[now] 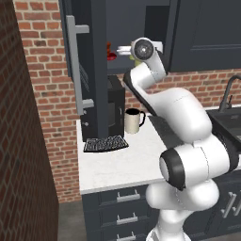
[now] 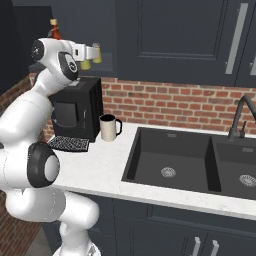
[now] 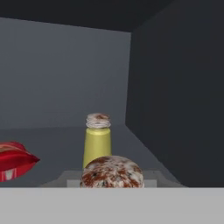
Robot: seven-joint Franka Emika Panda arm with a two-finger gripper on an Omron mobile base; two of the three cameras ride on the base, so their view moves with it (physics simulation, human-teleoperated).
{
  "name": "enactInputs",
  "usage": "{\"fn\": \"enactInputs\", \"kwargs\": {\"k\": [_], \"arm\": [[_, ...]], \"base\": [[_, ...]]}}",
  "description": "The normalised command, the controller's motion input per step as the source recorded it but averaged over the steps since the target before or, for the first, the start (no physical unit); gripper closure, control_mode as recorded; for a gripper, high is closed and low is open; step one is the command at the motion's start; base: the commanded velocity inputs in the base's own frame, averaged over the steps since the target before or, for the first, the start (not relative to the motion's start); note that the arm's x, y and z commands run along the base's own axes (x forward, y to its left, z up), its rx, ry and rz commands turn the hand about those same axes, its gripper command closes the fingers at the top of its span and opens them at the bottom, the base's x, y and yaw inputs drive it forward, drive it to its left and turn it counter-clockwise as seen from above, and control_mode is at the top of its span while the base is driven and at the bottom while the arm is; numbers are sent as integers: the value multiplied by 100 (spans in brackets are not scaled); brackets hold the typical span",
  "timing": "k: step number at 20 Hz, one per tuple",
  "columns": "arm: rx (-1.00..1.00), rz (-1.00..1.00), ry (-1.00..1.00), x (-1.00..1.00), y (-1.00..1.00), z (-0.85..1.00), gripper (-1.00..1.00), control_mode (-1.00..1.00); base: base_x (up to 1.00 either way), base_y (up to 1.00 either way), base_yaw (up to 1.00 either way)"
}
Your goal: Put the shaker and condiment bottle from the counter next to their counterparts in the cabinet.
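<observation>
The shaker (image 2: 96, 53) sits pinched in the gripper (image 2: 95, 51), raised at the open front of the cabinet (image 1: 87, 70); its speckled cap (image 3: 112, 172) fills the foreground of the hand view. Deeper inside the cabinet stands a bright yellow shaker (image 3: 96, 146), with a red packet (image 3: 13, 160) to its left. Below the cabinet, the cream mug (image 1: 133, 121) rests on the counter (image 1: 113, 164) beside the black coffee machine (image 2: 75, 112).

Glossy white bulbous arm (image 1: 188, 117) with dark joint bands
</observation>
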Motion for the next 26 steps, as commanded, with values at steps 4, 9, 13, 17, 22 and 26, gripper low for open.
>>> {"fn": "enactInputs", "kwargs": {"k": [4, 9, 13, 17, 22, 26], "arm": [[1, 0, 0, 21, -7, -11, 100, -100], [0, 0, 0, 25, -1, -21, 100, -100], [0, -1, -1, 33, 0, -11, 100, -100], [0, 0, -4, 41, 0, -7, 100, -100], [0, 0, -8, 39, 0, -15, 100, -100], [0, 0, -9, 23, -3, -22, 100, -100]], "base": [[0, 0, 0], [0, 0, 0], [0, 0, 0], [0, 0, 0], [0, 0, 0], [0, 0, 0]]}}
